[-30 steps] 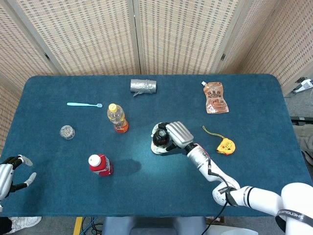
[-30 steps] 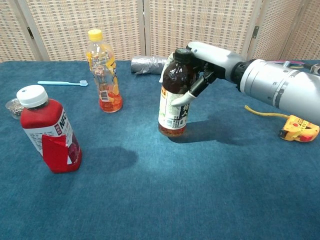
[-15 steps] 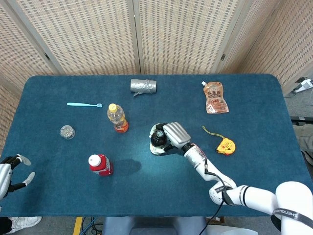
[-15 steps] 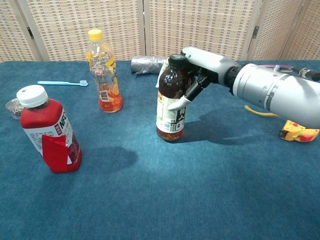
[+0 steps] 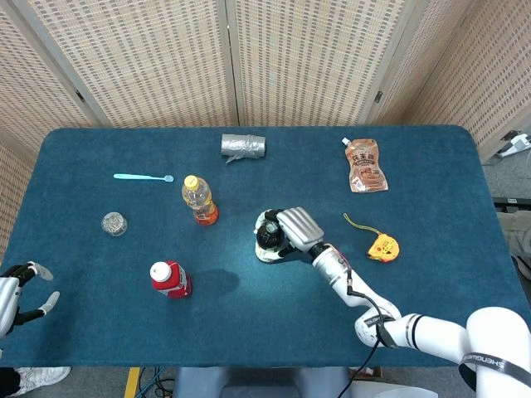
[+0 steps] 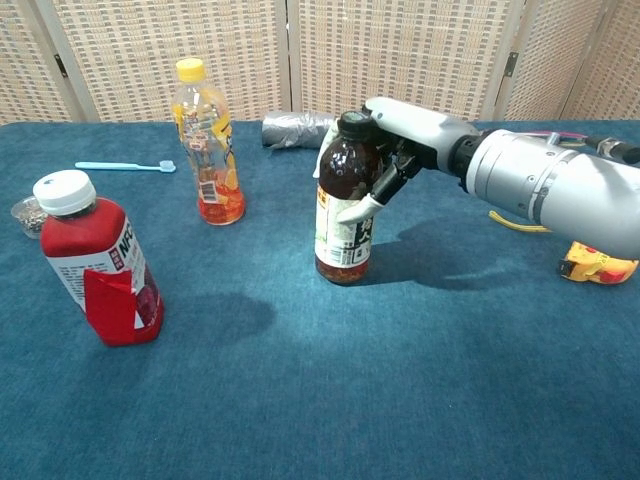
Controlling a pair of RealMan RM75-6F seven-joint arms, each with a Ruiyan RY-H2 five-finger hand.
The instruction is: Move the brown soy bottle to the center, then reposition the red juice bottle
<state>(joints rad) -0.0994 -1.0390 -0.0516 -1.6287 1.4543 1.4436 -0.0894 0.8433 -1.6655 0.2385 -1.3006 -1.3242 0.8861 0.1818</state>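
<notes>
From overhead, the brown soy bottle (image 5: 267,235) stands upright near the middle of the blue table (image 5: 431,166), and the right hand (image 5: 296,230) is wrapped around its upper part, grasping it. Taking that bottle as the mark: the red juice bottle (image 5: 170,279) stands well off to its left and nearer the robot, the orange drink bottle (image 5: 199,200) is left and a little farther back, and a grey roll (image 5: 243,146) lies beyond it toward the screen. A yellow tape measure (image 5: 382,246) sits to its right, a brown pouch (image 5: 364,165) farther back on that side. The left hand (image 5: 18,293) hangs off the table's near left corner, fingers spread, holding nothing.

From chest height, the right hand (image 6: 400,135) grips the soy bottle (image 6: 344,203) at neck and shoulder. The red juice bottle (image 6: 93,262) stands far left of it, white cap up. The left hand does not show here.
</notes>
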